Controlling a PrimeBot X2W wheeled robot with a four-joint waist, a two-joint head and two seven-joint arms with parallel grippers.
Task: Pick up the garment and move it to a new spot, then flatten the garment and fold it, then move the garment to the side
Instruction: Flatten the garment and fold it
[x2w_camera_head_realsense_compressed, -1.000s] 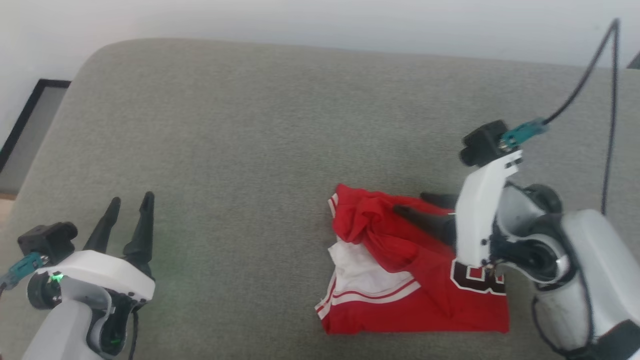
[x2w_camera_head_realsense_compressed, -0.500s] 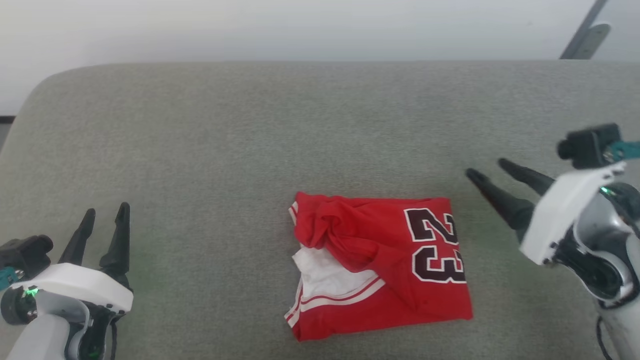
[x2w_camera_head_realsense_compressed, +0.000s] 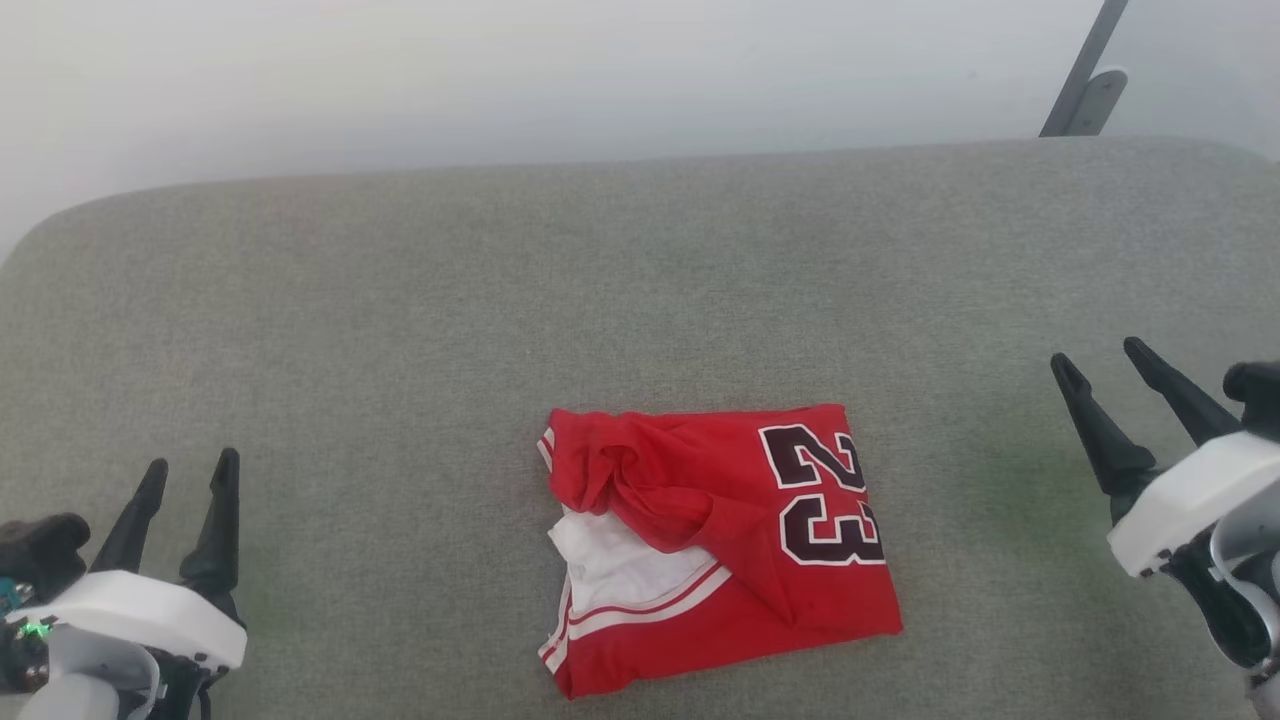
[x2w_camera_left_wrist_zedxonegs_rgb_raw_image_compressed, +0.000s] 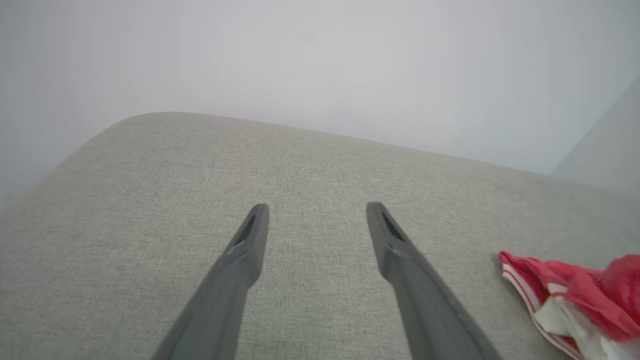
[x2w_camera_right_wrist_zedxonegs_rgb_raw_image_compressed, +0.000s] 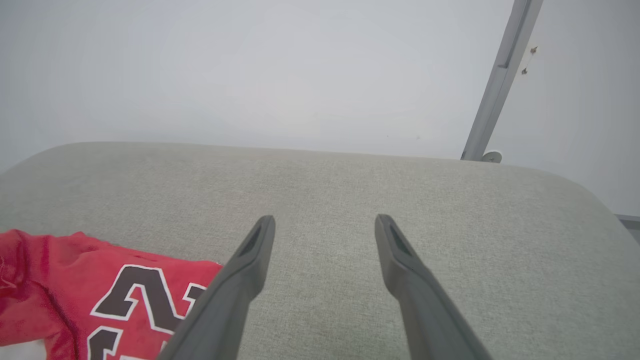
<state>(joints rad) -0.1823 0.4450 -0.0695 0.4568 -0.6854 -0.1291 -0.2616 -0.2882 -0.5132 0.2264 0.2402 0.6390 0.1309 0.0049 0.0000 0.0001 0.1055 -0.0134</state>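
Observation:
The red garment (x2w_camera_head_realsense_compressed: 715, 545) lies folded into a rough square on the grey cushion, its black 23 at the right and a white sleeve with striped trim at the lower left. A bunched red fold sits at its upper left. My left gripper (x2w_camera_head_realsense_compressed: 190, 468) stands open at the lower left, far from the cloth. My right gripper (x2w_camera_head_realsense_compressed: 1100, 355) is open at the right, apart from the garment. The left wrist view has the garment's striped edge (x2w_camera_left_wrist_zedxonegs_rgb_raw_image_compressed: 560, 295) right of my open left gripper (x2w_camera_left_wrist_zedxonegs_rgb_raw_image_compressed: 317, 210). Left of my open right gripper (x2w_camera_right_wrist_zedxonegs_rgb_raw_image_compressed: 325, 222), the red garment (x2w_camera_right_wrist_zedxonegs_rgb_raw_image_compressed: 55, 280) shows its number.
The grey cushion (x2w_camera_head_realsense_compressed: 400, 330) spreads wide on all sides of the garment, with rounded far corners. A pale wall runs behind it. A grey metal bar (x2w_camera_head_realsense_compressed: 1085, 70) leans at the back right.
My right gripper has let go of the garment and drawn back to the right. The head camera has shifted, and the garment now lies flat with the 23 uncovered.

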